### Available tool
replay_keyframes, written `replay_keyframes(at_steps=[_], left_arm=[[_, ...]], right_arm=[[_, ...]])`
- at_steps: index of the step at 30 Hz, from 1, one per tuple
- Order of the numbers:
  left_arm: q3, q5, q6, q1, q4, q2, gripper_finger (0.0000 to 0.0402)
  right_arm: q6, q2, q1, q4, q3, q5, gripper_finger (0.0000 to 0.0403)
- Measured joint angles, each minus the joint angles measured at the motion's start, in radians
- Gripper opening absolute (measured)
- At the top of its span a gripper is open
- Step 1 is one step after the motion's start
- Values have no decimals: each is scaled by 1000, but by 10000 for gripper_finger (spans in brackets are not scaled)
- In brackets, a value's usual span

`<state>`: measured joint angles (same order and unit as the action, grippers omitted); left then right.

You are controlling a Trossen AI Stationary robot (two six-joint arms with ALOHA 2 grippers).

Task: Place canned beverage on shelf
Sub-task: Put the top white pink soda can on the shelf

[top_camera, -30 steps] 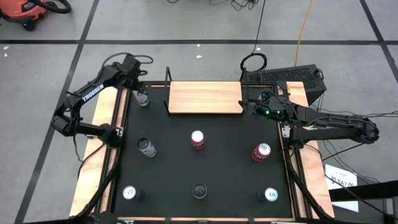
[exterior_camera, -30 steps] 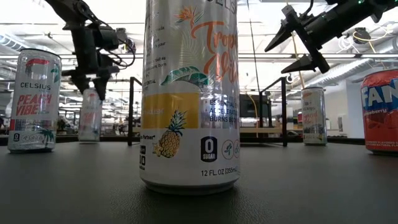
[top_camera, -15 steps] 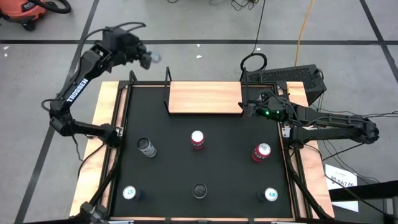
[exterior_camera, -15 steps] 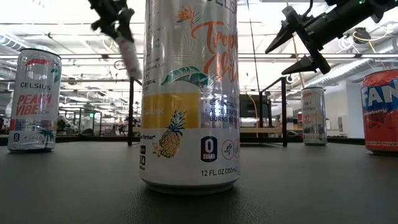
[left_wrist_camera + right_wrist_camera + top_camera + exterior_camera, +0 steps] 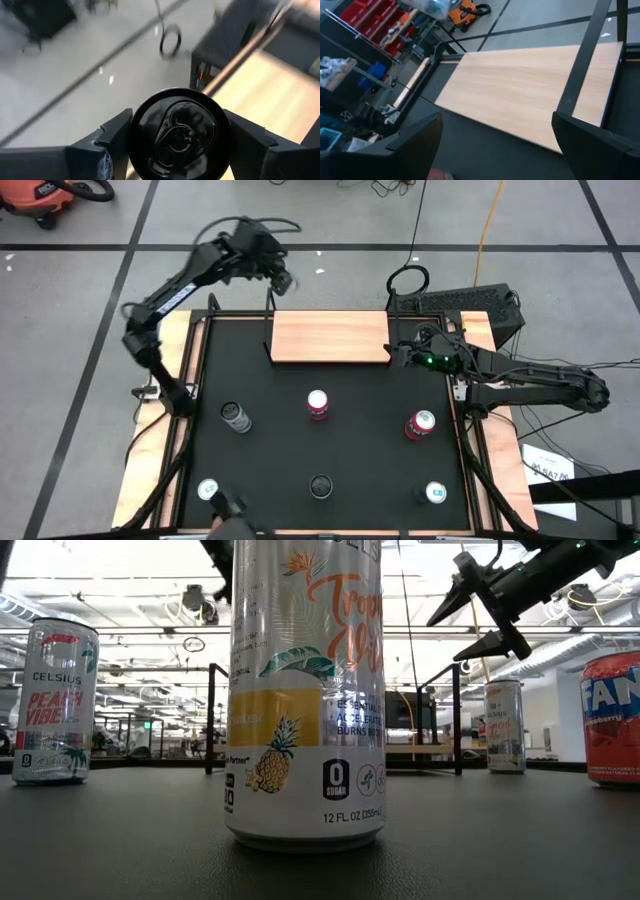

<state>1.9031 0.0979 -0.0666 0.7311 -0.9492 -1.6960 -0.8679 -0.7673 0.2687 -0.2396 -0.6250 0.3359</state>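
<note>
Carry step: the left gripper (image 5: 172, 145) clamps a canned beverage (image 5: 174, 134) aloft, just short of the shelf (image 5: 330, 336). Next, judge a lowering onto its board. The right gripper (image 5: 495, 145) waits wide open beside the shelf.

Bright overhead light; left wrist view blurred, perhaps motion.
</note>
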Motion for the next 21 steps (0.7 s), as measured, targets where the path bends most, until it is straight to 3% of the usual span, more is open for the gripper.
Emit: replay_keyframes(at_steps=[10, 21], left_arm=[[23, 4, 7, -3, -114, -175, 242], [21, -16, 33, -8, -119, -265, 242]], right_arm=[[-2, 0, 0, -68, 1, 1, 364], [-10, 0, -2, -123, 1, 1, 364]])
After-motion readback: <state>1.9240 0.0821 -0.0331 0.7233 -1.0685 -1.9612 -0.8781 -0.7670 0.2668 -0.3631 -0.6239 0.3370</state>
